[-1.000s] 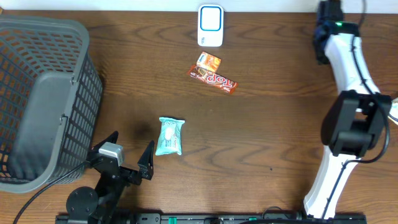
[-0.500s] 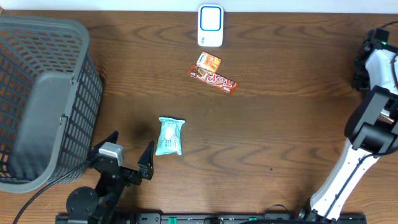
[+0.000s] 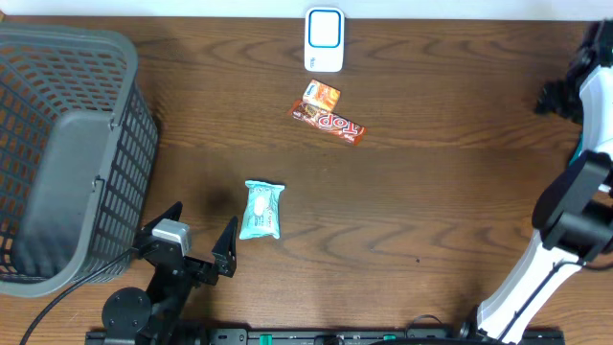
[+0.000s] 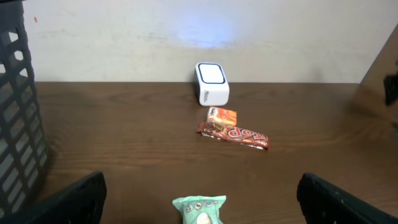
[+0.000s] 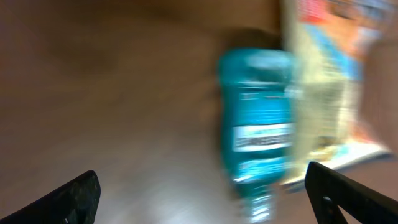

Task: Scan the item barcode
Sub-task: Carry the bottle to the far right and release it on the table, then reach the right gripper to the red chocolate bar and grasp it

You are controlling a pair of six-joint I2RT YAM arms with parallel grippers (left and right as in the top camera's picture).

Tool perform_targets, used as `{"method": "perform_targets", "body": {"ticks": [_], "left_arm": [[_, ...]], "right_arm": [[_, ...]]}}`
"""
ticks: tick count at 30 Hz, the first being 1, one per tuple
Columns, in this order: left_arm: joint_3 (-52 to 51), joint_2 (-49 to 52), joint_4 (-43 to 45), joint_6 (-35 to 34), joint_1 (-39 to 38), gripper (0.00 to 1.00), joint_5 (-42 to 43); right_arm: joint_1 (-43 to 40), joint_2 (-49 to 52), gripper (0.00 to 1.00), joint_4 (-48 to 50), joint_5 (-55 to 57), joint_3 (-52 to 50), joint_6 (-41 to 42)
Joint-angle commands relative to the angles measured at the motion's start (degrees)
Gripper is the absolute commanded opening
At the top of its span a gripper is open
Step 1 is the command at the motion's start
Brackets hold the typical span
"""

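Overhead view: a dark wooden worktop (image 3: 431,192). A white barcode scanner (image 3: 324,39) with a blue-ringed face sits at the middle of the far edge. Just in front of it lie a small orange packet (image 3: 321,94) and a red chocolate bar (image 3: 329,122), touching each other. A pale green wrapped item (image 3: 261,210) lies nearer the front edge, left of centre. A grey mesh basket (image 3: 67,153) fills the left edge. The left gripper (image 3: 188,241) rests at the front edge, just left of the green item, its jaws wide apart and holding nothing. The right arm (image 3: 575,192) rises along the right edge; its gripper runs out of the picture there.

Left wrist view: the two dark fingertips (image 4: 74,199) stand far apart at the bottom corners. Between them the green item's top edge shows, with the chocolate bar, orange packet and scanner beyond, against a pale wall.

Right wrist view (heavily blurred): the right gripper (image 5: 211,193) has its jaws spread wide, empty. Beyond them lie a teal bottle (image 5: 256,124) and a pale printed packet (image 5: 329,81), side by side on the wood.
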Motion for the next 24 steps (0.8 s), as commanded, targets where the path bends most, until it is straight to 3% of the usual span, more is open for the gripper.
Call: {"method": "perform_targets", "body": {"ticks": [1, 2, 4, 11, 14, 17, 20, 24], "left_arm": [[-0.1, -0.2, 0.1, -0.7, -0.2, 0.98, 0.7], [-0.1, -0.2, 0.1, -0.7, -0.2, 0.98, 0.7], [-0.1, -0.2, 0.1, -0.7, -0.2, 0.98, 0.7], [-0.1, -0.2, 0.1, -0.7, -0.2, 0.98, 0.7], [-0.1, -0.2, 0.1, -0.7, -0.2, 0.98, 0.7], [-0.1, -0.2, 0.1, -0.7, -0.2, 0.98, 0.7], [-0.1, -0.2, 0.1, -0.7, -0.2, 0.98, 0.7], [-0.1, -0.2, 0.1, -0.7, -0.2, 0.98, 0.7]], "right_arm": [[4.5, -4.9, 0.99, -1.8, -31.7, 0.7, 1.3], [6.9, -5.1, 0.99, -2.4, -40.7, 0.7, 1.3], [10.6, -4.9, 0.99, -2.9, -46.7, 0.6, -0.6], [27.2, -3.3, 0.99, -3.4, -45.0, 0.5, -4.5], [33.7, -2.1, 0.97, -3.1, -34.9, 0.5, -4.8], [38.1, -0.3, 0.99, -3.7, -25.6, 0.5, 10.1], [41.2, 1.6, 0.99, -3.4, -25.6, 0.5, 24.9], [42.3, 4.6, 0.99, -2.7, -25.7, 0.5, 38.5]]}}
